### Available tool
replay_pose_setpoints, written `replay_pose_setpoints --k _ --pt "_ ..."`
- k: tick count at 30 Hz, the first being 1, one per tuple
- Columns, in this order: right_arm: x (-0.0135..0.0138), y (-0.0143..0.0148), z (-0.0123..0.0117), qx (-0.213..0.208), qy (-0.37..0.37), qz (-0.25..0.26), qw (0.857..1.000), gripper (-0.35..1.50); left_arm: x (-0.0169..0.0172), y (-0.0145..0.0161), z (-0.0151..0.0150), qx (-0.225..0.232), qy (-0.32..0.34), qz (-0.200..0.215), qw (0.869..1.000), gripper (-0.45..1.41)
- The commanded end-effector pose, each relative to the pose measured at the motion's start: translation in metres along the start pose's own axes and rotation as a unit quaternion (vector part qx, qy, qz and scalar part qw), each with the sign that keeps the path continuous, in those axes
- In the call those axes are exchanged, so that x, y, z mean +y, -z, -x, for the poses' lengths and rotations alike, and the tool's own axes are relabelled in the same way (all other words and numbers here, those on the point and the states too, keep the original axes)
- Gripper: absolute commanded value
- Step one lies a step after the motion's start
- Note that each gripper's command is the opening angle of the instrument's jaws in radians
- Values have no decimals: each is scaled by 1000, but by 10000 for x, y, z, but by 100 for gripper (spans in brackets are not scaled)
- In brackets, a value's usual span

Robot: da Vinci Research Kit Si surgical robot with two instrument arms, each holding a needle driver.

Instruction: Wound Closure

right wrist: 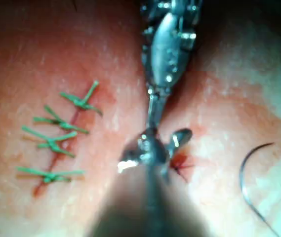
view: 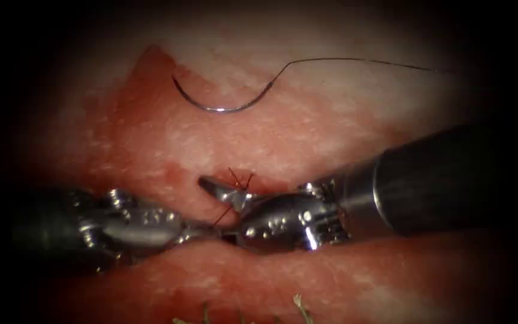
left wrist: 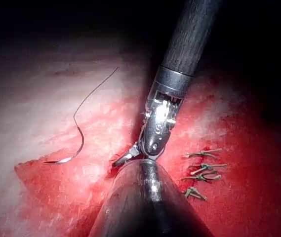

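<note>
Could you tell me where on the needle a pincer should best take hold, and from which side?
Probably mid-curve: the needle lies free and flat on the tissue, neither tool holding it, arc bowing toward the tools, thread trailing right. Come from above, clear of its left tip.

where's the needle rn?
The curved steel needle lies loose on the pale tissue in the endoscope view, held by neither tool, up and left of the short red thread ends at the cut.
</note>
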Motion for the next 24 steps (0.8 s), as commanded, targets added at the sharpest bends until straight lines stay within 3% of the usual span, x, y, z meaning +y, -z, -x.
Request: replay_pose_setpoints --k 1,12,24 --pt "-8 -7 1 1 2 -1 1000 126 6 -9 3 -1 0 1 1000 -45" --pt "-14 -27 8 11 18 -4 1000 126 7 -11 3 -1 -2 -1 1000 -45" --pt "-13 -28 16 -2 20 -7 1000 116 7 -11 4 -1 -2 0 1000 -45"
